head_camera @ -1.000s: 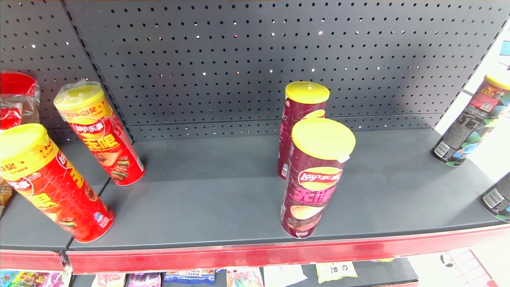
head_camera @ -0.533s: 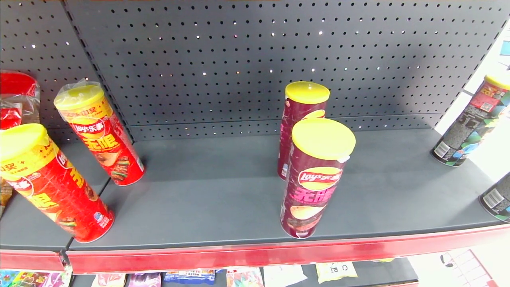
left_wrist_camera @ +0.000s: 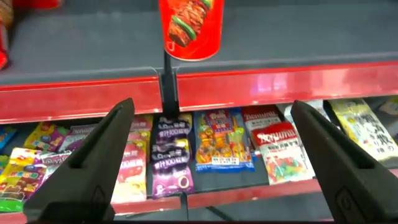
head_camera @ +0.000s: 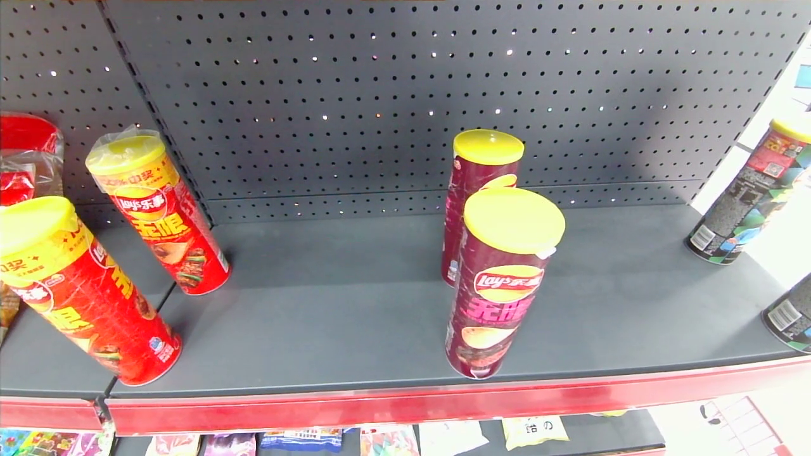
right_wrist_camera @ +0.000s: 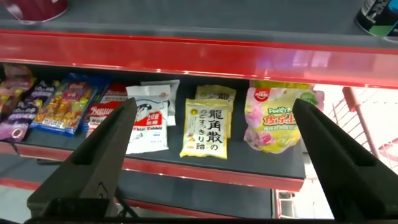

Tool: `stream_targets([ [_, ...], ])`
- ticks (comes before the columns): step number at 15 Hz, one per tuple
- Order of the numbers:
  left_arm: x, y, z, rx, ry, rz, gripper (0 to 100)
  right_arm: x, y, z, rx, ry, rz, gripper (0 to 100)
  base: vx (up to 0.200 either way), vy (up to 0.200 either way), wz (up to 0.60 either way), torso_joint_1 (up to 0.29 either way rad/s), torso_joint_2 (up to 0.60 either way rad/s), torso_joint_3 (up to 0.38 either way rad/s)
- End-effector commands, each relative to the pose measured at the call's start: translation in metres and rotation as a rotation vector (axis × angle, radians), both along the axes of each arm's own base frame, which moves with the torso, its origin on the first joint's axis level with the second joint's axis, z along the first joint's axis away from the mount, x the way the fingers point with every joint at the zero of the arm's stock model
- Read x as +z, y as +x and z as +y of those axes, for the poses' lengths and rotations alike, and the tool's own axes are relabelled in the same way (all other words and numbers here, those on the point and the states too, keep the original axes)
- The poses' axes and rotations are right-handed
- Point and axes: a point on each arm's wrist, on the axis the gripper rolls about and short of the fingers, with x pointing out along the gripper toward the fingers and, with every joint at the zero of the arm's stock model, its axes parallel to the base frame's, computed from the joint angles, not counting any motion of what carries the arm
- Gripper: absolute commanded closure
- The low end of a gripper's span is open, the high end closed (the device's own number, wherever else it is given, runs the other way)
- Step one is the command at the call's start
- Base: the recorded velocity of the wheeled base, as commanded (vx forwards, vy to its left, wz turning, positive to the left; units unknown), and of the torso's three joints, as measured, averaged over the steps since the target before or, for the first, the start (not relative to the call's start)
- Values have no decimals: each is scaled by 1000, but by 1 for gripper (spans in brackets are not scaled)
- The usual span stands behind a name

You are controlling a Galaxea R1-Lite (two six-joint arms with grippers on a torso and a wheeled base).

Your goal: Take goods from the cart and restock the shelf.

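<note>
On the grey shelf [head_camera: 355,316] stand two maroon chip cans with yellow lids, one near the front edge [head_camera: 500,285] and one behind it [head_camera: 478,183]. Two red chip cans [head_camera: 82,297] [head_camera: 161,212] stand at the left. My left gripper [left_wrist_camera: 211,162] is open and holds nothing; it hangs below the shelf's red front rail [left_wrist_camera: 249,87], under a red can [left_wrist_camera: 191,28]. My right gripper [right_wrist_camera: 214,155] is also open with nothing in it, in front of the lower shelf's snack bags [right_wrist_camera: 205,127].
Dark patterned cans [head_camera: 747,196] [head_camera: 789,313] stand at the shelf's right end. A perforated grey back panel [head_camera: 380,95] closes the shelf behind. The lower shelf carries several candy and snack packets [left_wrist_camera: 224,140]. Open shelf floor lies between the red and maroon cans.
</note>
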Motion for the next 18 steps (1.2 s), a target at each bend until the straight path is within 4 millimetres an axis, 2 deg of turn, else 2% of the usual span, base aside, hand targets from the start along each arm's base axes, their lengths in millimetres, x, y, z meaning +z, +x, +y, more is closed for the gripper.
stream_targets([
  [1, -1, -3, 0, 22, 1, -39, 0, 0, 0, 0, 5, -13, -1, 0, 0, 0, 0, 0, 0, 0],
  [13, -1, -3, 0, 51, 4, -39, 0, 0, 0, -2, -100, 5, 4, 0, 0, 0, 0, 0, 0, 0],
  [15, -1, -3, 0, 51, 4, -41, 0, 0, 1, 0, -205, -7, 9, 0, 0, 0, 0, 0, 0, 0],
  [18, -1, -3, 0, 51, 4, -41, 0, -1, -4, 1, -152, 10, -46, 0, 0, 0, 0, 0, 0, 0],
])
